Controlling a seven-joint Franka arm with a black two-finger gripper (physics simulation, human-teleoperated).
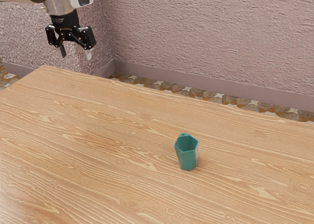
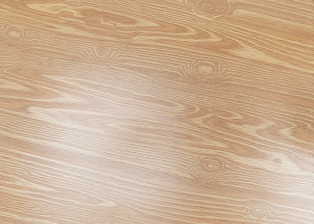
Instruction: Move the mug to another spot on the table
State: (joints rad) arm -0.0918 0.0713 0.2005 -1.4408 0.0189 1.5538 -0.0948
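Up at ten o'clock in the exterior view, hovers with tool spread wide and empty, needs a long reach toward four o'clock to the upright teal mug standing well apart on the tabletop.

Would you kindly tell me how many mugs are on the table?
1. The teal mug stands upright on the wooden table, slightly toward the exterior view's right, well apart from the open end effector hanging at the upper left.
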